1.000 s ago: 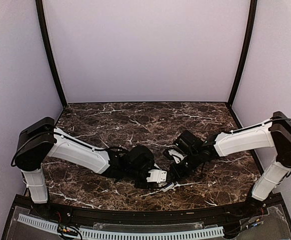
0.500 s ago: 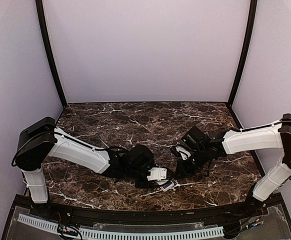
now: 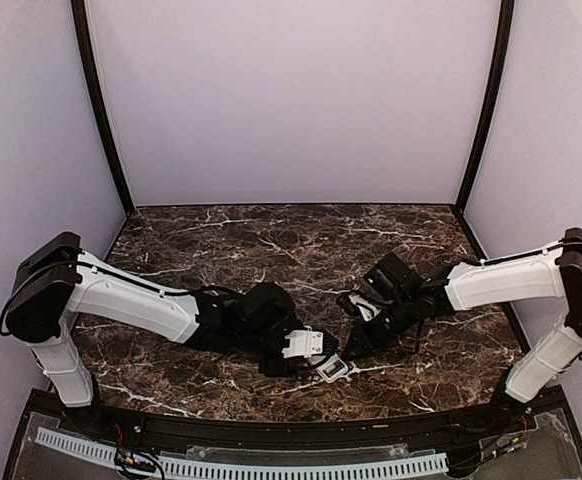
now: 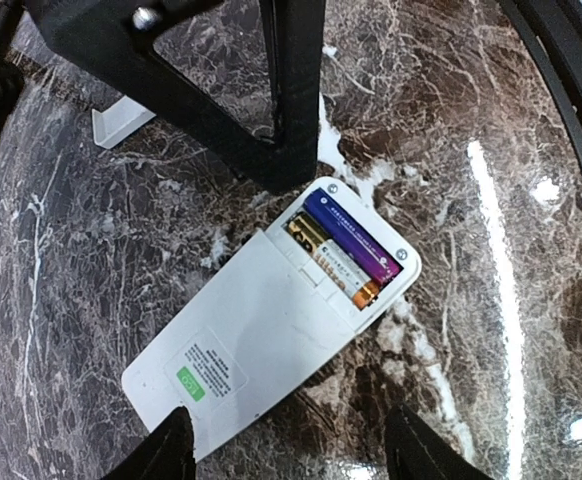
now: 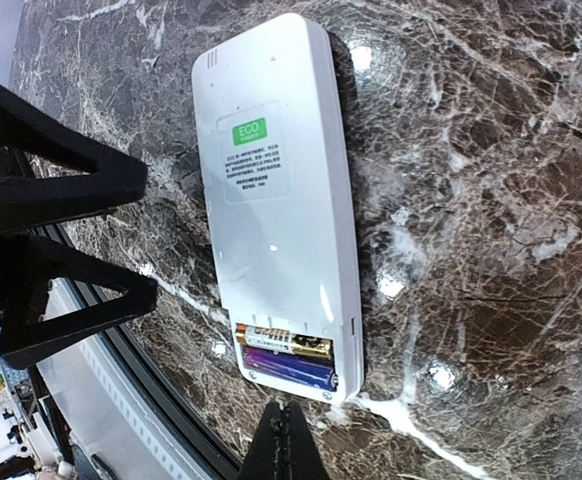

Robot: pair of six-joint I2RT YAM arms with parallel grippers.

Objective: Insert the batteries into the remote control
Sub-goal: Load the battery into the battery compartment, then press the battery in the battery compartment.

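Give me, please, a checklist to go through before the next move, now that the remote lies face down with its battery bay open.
1. Batteries seated in the remote control: ok, two lie side by side inside it.
2. Polarity: cannot tell.
3. Cover fitted: not ok, the batteries are uncovered. A small white piece lies past the right gripper; whether it is the cover, cannot tell.
4. Remote control flat on the table, back up: ok.
5. Left gripper open, beside one long side of the remote: ok.
6. Right gripper empty: ok, shut, tips by the battery end.
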